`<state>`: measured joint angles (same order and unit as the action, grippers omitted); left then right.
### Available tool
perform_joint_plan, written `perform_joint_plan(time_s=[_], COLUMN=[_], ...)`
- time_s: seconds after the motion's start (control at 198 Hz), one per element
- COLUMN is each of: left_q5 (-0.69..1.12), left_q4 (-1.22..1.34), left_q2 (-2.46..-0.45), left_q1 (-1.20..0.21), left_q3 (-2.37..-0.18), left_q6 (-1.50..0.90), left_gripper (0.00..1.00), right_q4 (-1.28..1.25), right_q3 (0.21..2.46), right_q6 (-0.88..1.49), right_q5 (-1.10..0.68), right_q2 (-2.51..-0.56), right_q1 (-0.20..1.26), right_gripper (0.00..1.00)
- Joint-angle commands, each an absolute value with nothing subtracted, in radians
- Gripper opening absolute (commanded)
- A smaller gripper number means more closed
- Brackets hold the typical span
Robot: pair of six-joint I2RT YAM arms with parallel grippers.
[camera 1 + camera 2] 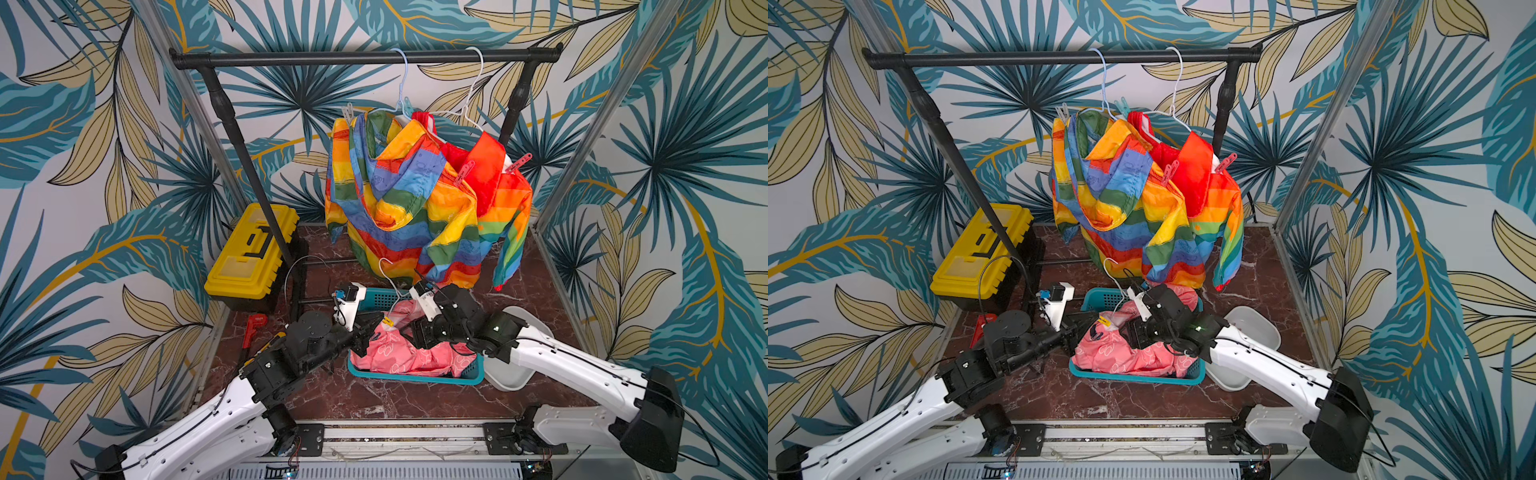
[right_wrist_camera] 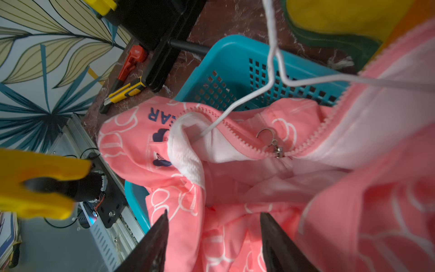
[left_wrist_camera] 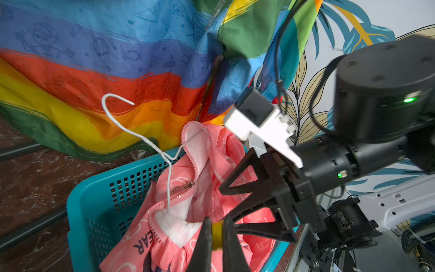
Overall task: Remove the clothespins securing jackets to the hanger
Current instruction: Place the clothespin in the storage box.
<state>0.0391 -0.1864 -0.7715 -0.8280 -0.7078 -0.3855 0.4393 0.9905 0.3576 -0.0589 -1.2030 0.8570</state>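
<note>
one yellow pin [image 1: 387, 321], pinched in the closed left claw [image 3: 217, 220] over the pink jacket [image 2: 259, 188] in the basket [image 2: 230, 58], lies about level, pointing toward the right claw [image 2: 214, 214], which gapes empty.

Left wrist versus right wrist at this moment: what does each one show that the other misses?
Left wrist only: the right gripper seen whole, jaws apart over the pink jacket, and the left gripper pinching the yellow clothespin. Right wrist only: the yellow utility knife and a red tool. Both: the pink jacket, the white hanger, the teal basket and the clothespin.
</note>
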Motion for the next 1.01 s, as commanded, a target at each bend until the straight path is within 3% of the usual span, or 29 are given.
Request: perform_joint_plan(time_s=[0.0, 0.41, 0.718, 1.006], left_q5=[0.074, 0.312, 0.359, 0.398], left_q4=[-0.146, -0.212, -0.239, -0.239], left_q2=[-0.805, -0.909, -0.94, -0.969], left_q1=[-0.811, -0.746, -0.739, -0.739], left_q3=[-0.755, -0.853, -0.867, -0.874], left_q6=[-0.393, -0.451, -0.438, -0.43], left_gripper=[0.0, 0.0, 0.0, 0.0], right_q4=[0.571, 0.471, 0.444, 0.42], right_q3=[1.041, 1.11, 1.126, 1.134], right_q6=[0.247, 0.143, 0.132, 0.132], right_q5=[0.068, 0.1, 0.092, 0.073], right_q2=[-1.177, -1.244, -1.241, -1.252], right_q1=[0.897, 0.957, 0.957, 0.957], right_gripper=[0.65, 0.66, 0.65, 0.49])
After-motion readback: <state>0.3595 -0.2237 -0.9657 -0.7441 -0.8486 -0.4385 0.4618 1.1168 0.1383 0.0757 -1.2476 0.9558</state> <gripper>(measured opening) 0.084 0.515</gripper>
